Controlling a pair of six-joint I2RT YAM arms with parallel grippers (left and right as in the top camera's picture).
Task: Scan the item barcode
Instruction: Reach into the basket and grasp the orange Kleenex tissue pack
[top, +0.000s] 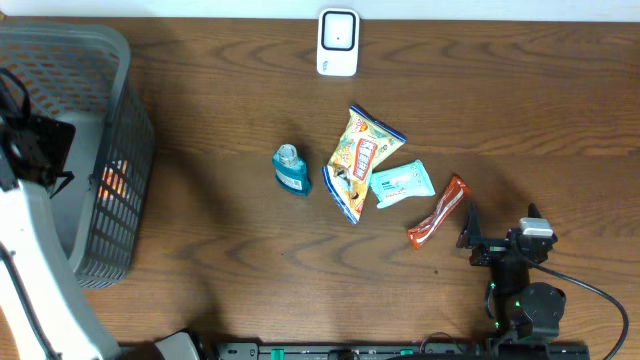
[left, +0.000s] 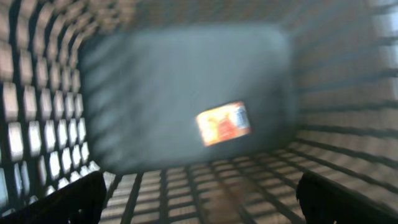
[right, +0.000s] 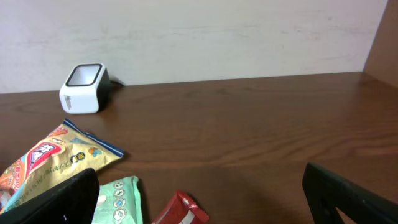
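**Left wrist view.** The left gripper (left: 199, 180) is released: its fingers (left: 59, 202) stand wide apart at the lower corners with nothing between them. It points down into the basket (left: 37, 124). The orange packet (left: 224, 122) lies flat on the basket floor, clear of both fingers. The picture is blurred and no print can be read.

**Overhead view.** This view places the basket at the left edge of the table (top: 200, 90), with the left arm above it. The packet shows only as an orange glow through the mesh. The scanner (top: 338, 42) stands at the far edge, centre, well apart from the basket. Mid-table lie a blue bottle (top: 291, 170), a snack bag (top: 362, 162), a teal wipes pack (top: 402, 184) and a red wrapper (top: 438, 212).

**Right wrist view.** The right gripper (right: 199, 180) is released and empty, low over the table near the red wrapper. This view shows the scanner's window tilted upward.
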